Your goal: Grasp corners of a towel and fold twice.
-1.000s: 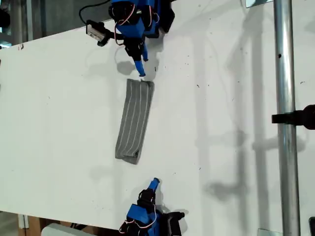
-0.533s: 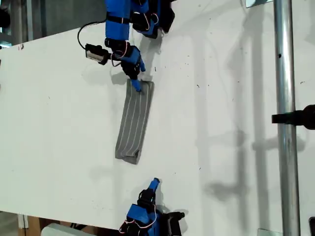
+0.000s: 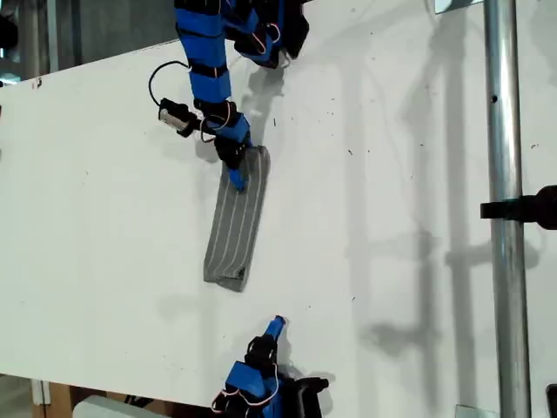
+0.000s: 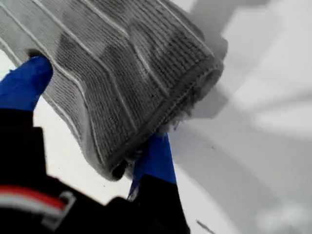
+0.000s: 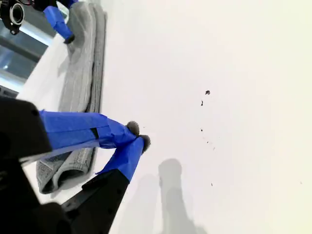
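The towel (image 3: 233,231) lies on the white table (image 3: 392,174) as a narrow grey striped strip, running from the exterior view's top toward its bottom. My first gripper (image 3: 237,178) sits on the strip's far end. In the first wrist view one blue finger (image 4: 27,80) rests on top of the towel (image 4: 122,63) and the other finger (image 4: 156,158) is under its hemmed, curled edge, but it is not yet shut on the cloth. My second gripper (image 3: 276,325) is shut and empty beyond the towel's near end. Its wrist view shows the towel (image 5: 83,73) lengthwise behind the second gripper (image 5: 138,135).
A vertical metal pole (image 3: 503,218) with a black clamp (image 3: 522,209) stands at the exterior view's right. The table's edge runs along the exterior view's left and bottom. Small dark specks (image 5: 207,92) mark the tabletop.
My first gripper has come down from above the towel's far end onto the cloth and slid along it, bunching and curling that end. My second gripper has stayed put.
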Robot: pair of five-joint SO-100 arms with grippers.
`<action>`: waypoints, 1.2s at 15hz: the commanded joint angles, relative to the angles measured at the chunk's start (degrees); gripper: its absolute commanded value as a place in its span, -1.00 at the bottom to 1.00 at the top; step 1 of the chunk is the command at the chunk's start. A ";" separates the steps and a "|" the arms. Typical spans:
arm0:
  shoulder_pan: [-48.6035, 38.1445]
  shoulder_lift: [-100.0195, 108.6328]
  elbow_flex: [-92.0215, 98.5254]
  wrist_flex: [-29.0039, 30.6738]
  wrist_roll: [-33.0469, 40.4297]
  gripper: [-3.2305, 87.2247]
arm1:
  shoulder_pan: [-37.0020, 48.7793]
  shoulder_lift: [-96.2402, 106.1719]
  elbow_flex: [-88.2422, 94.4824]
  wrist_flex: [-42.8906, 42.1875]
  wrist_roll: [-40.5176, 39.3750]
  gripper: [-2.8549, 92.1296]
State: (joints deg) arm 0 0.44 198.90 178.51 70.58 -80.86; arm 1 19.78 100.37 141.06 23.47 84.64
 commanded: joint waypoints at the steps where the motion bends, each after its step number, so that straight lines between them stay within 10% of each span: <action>1: 1.41 0.35 0.44 0.26 -0.88 -0.99 | -1.05 -5.10 -3.25 -9.93 0.62 -0.21; 3: 2.29 0.35 0.44 0.44 -1.23 -0.99 | -0.53 -5.63 -3.69 -10.72 -1.14 -0.34; 5: 2.46 0.35 0.44 0.44 -1.05 -0.99 | -0.70 -2.90 -2.90 -6.50 -2.02 -0.94; 14: 0.70 0.35 0.44 -0.62 2.20 -0.99 | -13.10 47.37 -4.13 52.38 0.09 -0.94; 18: -0.35 0.35 0.44 -0.79 2.90 -0.99 | -13.27 26.63 -19.16 31.46 -7.29 -0.94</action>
State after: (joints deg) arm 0 1.41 198.90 178.51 70.58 -78.57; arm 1 6.50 141.15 131.22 62.14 80.51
